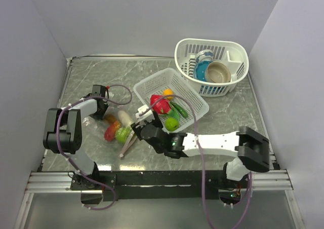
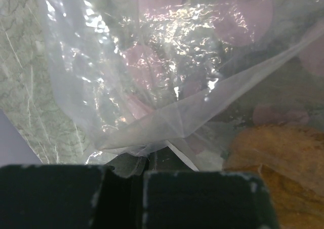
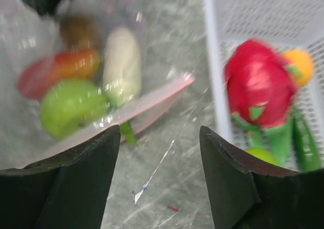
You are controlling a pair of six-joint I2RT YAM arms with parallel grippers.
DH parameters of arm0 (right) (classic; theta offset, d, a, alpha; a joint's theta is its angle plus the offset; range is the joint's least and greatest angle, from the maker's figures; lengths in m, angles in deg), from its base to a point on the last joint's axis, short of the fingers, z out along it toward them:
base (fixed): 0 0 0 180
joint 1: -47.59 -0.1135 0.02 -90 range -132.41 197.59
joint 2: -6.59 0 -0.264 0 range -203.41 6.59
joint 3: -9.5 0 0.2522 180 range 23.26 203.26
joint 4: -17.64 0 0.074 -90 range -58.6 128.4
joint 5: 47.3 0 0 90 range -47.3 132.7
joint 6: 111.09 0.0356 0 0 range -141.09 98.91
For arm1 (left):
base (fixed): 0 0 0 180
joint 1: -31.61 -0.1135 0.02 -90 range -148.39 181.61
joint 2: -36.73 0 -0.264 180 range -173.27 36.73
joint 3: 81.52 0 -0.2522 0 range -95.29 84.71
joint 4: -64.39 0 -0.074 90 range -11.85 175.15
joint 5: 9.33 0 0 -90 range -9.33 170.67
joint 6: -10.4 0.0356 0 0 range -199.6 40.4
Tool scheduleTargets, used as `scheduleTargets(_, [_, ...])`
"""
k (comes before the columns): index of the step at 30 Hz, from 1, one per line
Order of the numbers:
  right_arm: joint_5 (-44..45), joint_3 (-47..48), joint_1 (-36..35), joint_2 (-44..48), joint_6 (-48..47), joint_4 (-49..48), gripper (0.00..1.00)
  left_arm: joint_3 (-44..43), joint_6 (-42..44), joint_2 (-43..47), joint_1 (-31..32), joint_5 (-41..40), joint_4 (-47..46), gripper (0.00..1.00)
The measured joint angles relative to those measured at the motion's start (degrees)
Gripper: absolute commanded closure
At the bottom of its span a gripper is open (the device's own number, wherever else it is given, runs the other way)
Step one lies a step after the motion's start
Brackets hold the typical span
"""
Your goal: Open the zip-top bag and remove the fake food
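Closest to the right wrist camera, the right tool [image 3: 158, 135] hangs with its two dark fingers [image 3: 76, 188] spread wide and nothing between them, low over the grey marbled desk [image 3: 177, 163]. Just ahead of its left finger lies the zip-top bag [image 3: 76, 87], bulging on the desk with its pinkish zip strip [image 3: 152, 100] facing the tool and not touched by it. Part of the fake food [image 3: 71, 105] sits inside the bag: a green piece, a red-orange piece [image 3: 61, 69] and a whitish piece [image 3: 121, 62]. To the right, the white perforated basket [image 3: 263, 16] holds a red-pink fruit [image 3: 258, 82], an orange piece [image 3: 301, 64] and a long green piece [image 3: 306, 143]. From above, the right tool [image 1: 140, 118] is between the bag [image 1: 114, 123] and the basket [image 1: 195, 94]. The left tool [image 1: 103, 107] is at the bag's far side; its wrist view shows the jaws pressed together on a gathered fold of the clear plastic [image 2: 167, 77]. Well apart at the back right, a white rack [image 1: 212, 41] holds a tan bowl [image 1: 217, 72] and a blue cup [image 1: 205, 56].
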Motion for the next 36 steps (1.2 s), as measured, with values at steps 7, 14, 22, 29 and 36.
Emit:
scheduleTargets(7, [-5.88,-1.09,0.07,-10.69,-0.52,-2.86,0.32,-0.15,-0.09,0.00,-0.07,0.26,0.11,0.99])
scheduleTargets(14, [-9.33,1.95,0.20,-16.31,-1.27,-5.29,0.29,-0.37,-0.22,0.00,-0.07,0.98,0.31,0.99])
scheduleTargets(22, [-14.29,5.60,0.76,-20.02,-1.81,-7.61,0.00,-0.98,-0.22,-0.02,-0.07,1.33,0.96,0.99])
scheduleTargets(29, [-22.77,6.12,1.20,-20.20,-2.43,-10.60,0.00,-1.99,-0.24,-0.83,-0.07,1.55,1.27,0.99])
scheduleTargets(36, [-31.06,12.28,1.22,-22.12,-3.30,-10.97,0.00,-1.99,-1.01,-0.92,0.57,1.53,1.62,0.99])
